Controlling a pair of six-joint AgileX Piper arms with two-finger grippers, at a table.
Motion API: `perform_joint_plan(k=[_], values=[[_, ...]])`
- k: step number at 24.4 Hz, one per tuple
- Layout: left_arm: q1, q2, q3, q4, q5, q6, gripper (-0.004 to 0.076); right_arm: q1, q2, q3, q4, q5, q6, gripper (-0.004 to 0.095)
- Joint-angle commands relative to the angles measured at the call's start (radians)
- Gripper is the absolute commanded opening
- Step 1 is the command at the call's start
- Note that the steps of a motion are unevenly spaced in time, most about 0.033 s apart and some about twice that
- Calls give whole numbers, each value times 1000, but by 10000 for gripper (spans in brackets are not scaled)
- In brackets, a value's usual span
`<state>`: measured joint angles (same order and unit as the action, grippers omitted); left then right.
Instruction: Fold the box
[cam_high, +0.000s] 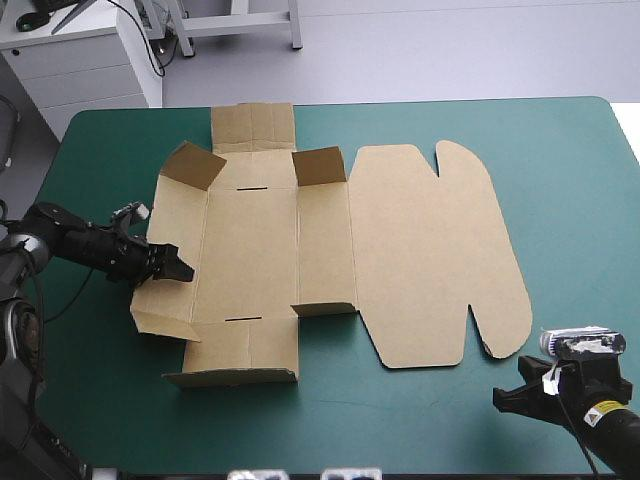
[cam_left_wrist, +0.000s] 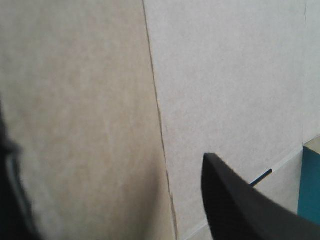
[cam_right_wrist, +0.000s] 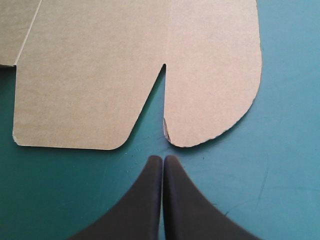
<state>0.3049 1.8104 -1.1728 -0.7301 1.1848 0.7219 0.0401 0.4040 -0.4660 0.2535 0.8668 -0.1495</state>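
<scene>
The brown box (cam_high: 400, 250) lies opened out on the teal-green cover, its lid flat toward the right. Small flaps stand raised at its far left (cam_high: 192, 165) and far middle (cam_high: 318, 165), and a near flap (cam_high: 235, 377) is tipped up. My left gripper (cam_high: 183, 270) is at the box's left wall panel. In the left wrist view the gripper (cam_left_wrist: 105, 145) is open, its fingers (cam_left_wrist: 240, 210) wide apart, and the board (cam_left_wrist: 225, 75) fills the view. My right gripper (cam_high: 502, 398) (cam_right_wrist: 162, 159) is shut and hovers over the cover just short of the lid's notched near corner (cam_right_wrist: 210, 100).
Teal-green cover (cam_high: 570, 200) stretches to the right of the lid and along the table's near edge (cam_high: 400, 440). The box's far flap (cam_high: 253, 125) reaches almost to the table's far edge.
</scene>
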Motion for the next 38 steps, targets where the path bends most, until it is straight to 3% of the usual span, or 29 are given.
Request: perform_joint_plan(k=[1, 4, 7, 13, 16, 23, 31, 38], values=[[-7, -39, -24, -45, 84, 6, 235, -4, 9, -26, 11, -62, -7, -4], [-7, -39, -30, -44, 100, 9, -5, -4, 9, -26, 11, -62, -7, -4], [-7, -39, -61, -42, 104, 19, -8, -4, 9, -26, 11, -62, -7, -4], [-97, -69, -331, 139, 109, 24, -8, -4, 9, -26, 11, -62, -7, -4], [-231, -96, -504, 270, 95, 106, -8, -4, 9, -26, 11, -62, -7, -4], [-535, -172, -712, 572, -60, 106, -8, -4, 9, -26, 11, -62, -7, -4], [-867, -203, -753, 973, -177, 111, -8, -4, 9, -26, 11, -62, -7, -4], [-1057, -203, -740, 1102, -201, 104, -8, -4, 9, -26, 11, -60, -7, -4]])
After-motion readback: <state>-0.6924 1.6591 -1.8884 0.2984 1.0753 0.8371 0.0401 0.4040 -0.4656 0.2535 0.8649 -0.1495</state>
